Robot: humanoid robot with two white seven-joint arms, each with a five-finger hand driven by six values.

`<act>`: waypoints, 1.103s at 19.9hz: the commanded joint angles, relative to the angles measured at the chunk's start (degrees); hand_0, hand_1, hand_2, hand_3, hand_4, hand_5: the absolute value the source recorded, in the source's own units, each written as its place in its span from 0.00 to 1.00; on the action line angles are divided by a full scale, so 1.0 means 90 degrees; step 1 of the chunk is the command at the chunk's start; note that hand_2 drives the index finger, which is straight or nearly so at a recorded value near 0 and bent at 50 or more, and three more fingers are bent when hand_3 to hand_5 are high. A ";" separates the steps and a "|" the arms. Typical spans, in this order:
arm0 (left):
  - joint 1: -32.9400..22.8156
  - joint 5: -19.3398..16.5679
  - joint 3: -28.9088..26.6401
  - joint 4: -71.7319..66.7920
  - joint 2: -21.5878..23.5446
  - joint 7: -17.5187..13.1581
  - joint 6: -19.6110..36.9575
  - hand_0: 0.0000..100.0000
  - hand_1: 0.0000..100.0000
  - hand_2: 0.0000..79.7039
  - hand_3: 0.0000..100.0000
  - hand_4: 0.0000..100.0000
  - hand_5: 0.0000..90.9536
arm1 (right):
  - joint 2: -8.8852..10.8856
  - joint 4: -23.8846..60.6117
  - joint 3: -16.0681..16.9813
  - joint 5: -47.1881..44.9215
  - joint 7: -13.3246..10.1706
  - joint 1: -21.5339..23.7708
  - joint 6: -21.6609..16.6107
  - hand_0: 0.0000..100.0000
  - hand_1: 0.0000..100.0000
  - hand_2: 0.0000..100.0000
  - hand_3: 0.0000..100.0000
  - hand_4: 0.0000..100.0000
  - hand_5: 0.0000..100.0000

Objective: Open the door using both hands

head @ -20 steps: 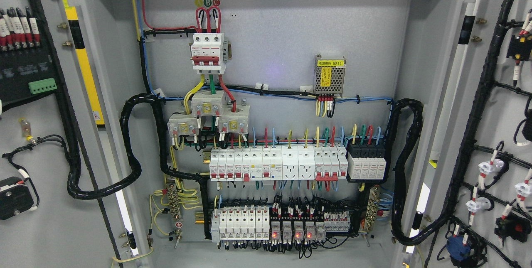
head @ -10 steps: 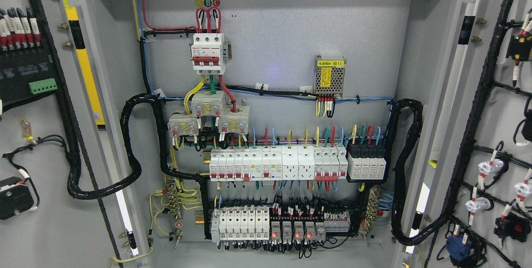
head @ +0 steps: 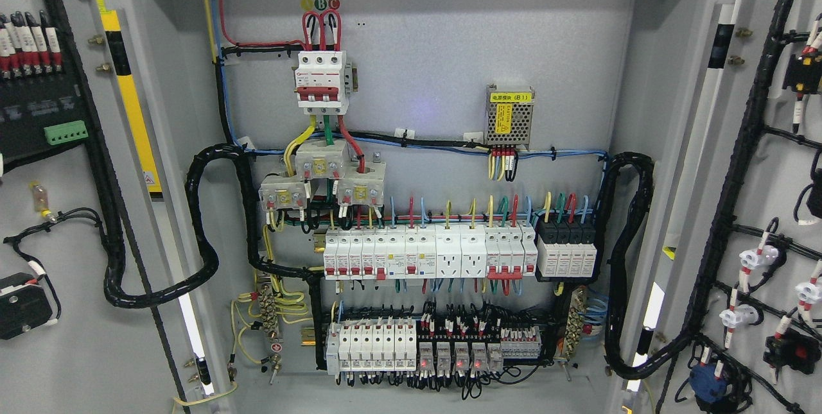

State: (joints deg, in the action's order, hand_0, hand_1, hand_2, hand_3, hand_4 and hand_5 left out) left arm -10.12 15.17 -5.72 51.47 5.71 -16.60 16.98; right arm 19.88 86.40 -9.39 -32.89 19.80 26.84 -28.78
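Hands: neither robot hand shows up anywhere in the head view, so can't tell if they're spread, curled or holding anything. That also means no hand to place stuff against, so going by the picture, left to right.

Left door (head: pixel 77 350): swung wide open, inner face pointing at the camera, filling the left edge. It's got a row of red-and-white tipped wires up top, a little green terminal block (head: pixel 65 133) under them, and a black part low down at the edge.

Left harness (head: pixel 199 234): fat black wrapped cable looping from the left door across the hinge gap into the cabinet.

Yellow strip (head: pixel 131 106): runs down the frame just beside that door.

Cabinet back panel (head: pixel 437 35): plain grey, fully exposed between the two doors.

Main breaker (head: pixel 322 82): white with red levers, upper left of the panel, red wires looping in from above.

Power supply (head: pixel 508 115): small mesh box with a yellow label, right of the breaker and slightly lower.

Breaker row (head: pixel 429 253): white modules across the middle, coloured wires feeding in from the top.

Lower row (head: pixel 411 346): more white breakers, then relays with small red lights lit.

Right harness (head: pixel 626 260): black cable loop mirroring the left one.

Right door (head: pixel 777 208): also open wide, inner face toward the camera, black cabling and white connectors on it.
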 commanded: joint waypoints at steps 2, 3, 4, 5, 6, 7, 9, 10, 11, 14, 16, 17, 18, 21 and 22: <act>0.0431 -0.0094 0.1395 -0.4153 -0.0566 -0.0011 -0.0012 0.00 0.00 0.00 0.00 0.00 0.00 | -0.0713 -0.3726 -0.0919 0.1407 -0.0052 -0.0452 0.0033 0.21 0.06 0.00 0.00 0.00 0.00; 0.0460 -0.0094 0.1639 -0.4417 -0.0566 -0.0012 -0.0012 0.00 0.00 0.00 0.00 0.00 0.00 | -0.0850 -0.4185 -0.0919 0.1535 -0.0052 -0.0540 0.0034 0.21 0.06 0.00 0.00 0.00 0.00; 0.0480 -0.0094 0.1768 -0.4574 -0.0575 -0.0012 -0.0012 0.00 0.00 0.00 0.00 0.00 0.00 | -0.0967 -0.4605 -0.0919 0.1642 -0.0061 -0.0667 0.0034 0.21 0.06 0.00 0.00 0.00 0.00; 0.0529 -0.0094 0.1798 -0.4721 -0.0566 0.0008 -0.0070 0.00 0.00 0.00 0.00 0.00 0.00 | -0.1046 -0.4957 -0.0919 0.1730 -0.0061 -0.0765 0.0043 0.21 0.06 0.00 0.00 0.00 0.00; 0.0568 -0.0094 0.1808 -0.4858 -0.0566 0.0018 -0.0099 0.00 0.00 0.00 0.00 0.00 0.00 | -0.1134 -0.5386 -0.0909 0.1818 -0.0061 -0.0892 0.0043 0.21 0.06 0.00 0.00 0.00 0.00; 0.0597 -0.0094 0.1808 -0.5033 -0.0537 0.0027 -0.0138 0.00 0.00 0.00 0.00 0.00 0.00 | -0.1212 -0.5854 -0.0919 0.1887 -0.0061 -0.1038 0.0063 0.21 0.06 0.00 0.00 0.00 0.00; 0.0694 -0.0094 0.1798 -0.5239 -0.0478 0.0047 -0.0245 0.00 0.00 0.00 0.00 0.00 0.00 | -0.1378 -0.6967 -0.0919 0.2023 -0.0071 -0.1457 0.0073 0.21 0.06 0.00 0.00 0.00 0.00; 0.0714 -0.0094 0.1788 -0.5279 -0.0458 0.0105 -0.0275 0.00 0.00 0.00 0.00 0.00 0.00 | -0.1466 -0.7591 -0.0919 0.2092 -0.0081 -0.1720 0.0073 0.22 0.06 0.00 0.00 0.00 0.00; 0.0715 -0.0085 0.1779 -0.5308 -0.0400 0.0241 -0.0285 0.00 0.00 0.00 0.00 0.00 0.00 | -0.1525 -0.8110 -0.0909 0.2102 -0.0110 -0.1926 0.0073 0.22 0.06 0.00 0.00 0.00 0.00; 0.0715 -0.0055 0.1769 -0.5337 -0.0361 0.0555 -0.0305 0.00 0.00 0.00 0.00 0.00 0.00 | -0.1623 -0.8798 -0.0909 0.2102 -0.0587 -0.2250 0.0587 0.22 0.05 0.00 0.00 0.00 0.00; 0.0714 -0.0055 0.1769 -0.5415 -0.0283 0.0526 -0.0469 0.00 0.00 0.00 0.00 0.00 0.00 | -0.1613 -0.8789 -0.0909 0.2092 -0.0851 -0.2260 0.1251 0.22 0.05 0.00 0.00 0.00 0.00; 0.0715 -0.0055 0.1759 -0.5425 -0.0253 0.0516 -0.0587 0.00 0.00 0.00 0.00 0.00 0.00 | -0.1613 -0.8779 -0.0900 0.2092 -0.0910 -0.2270 0.1554 0.22 0.05 0.00 0.00 0.00 0.00; 0.0724 -0.0055 0.1769 -0.5425 -0.0195 0.0516 -0.0646 0.00 0.00 0.00 0.00 0.00 0.00 | -0.1613 -0.8779 -0.0900 0.2092 -0.0921 -0.2299 0.1779 0.22 0.05 0.00 0.00 0.00 0.00; 0.0812 -0.0075 0.1769 -0.5435 -0.0107 0.0545 -0.0792 0.00 0.00 0.00 0.01 0.00 0.00 | -0.1613 -0.8779 -0.0900 0.2092 -0.0921 -0.2338 0.2327 0.22 0.05 0.00 0.00 0.00 0.00; 0.0832 -0.0084 0.1778 -0.5435 -0.0107 0.0555 -0.0977 0.00 0.00 0.00 0.01 0.00 0.00 | -0.1613 -0.8779 -0.0900 0.2092 -0.0921 -0.2357 0.2580 0.22 0.04 0.00 0.00 0.00 0.00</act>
State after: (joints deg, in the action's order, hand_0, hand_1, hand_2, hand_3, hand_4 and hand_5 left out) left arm -3.57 14.58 7.85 10.66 3.19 -11.90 10.56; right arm 8.36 24.84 -16.42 -14.64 11.88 7.83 -10.74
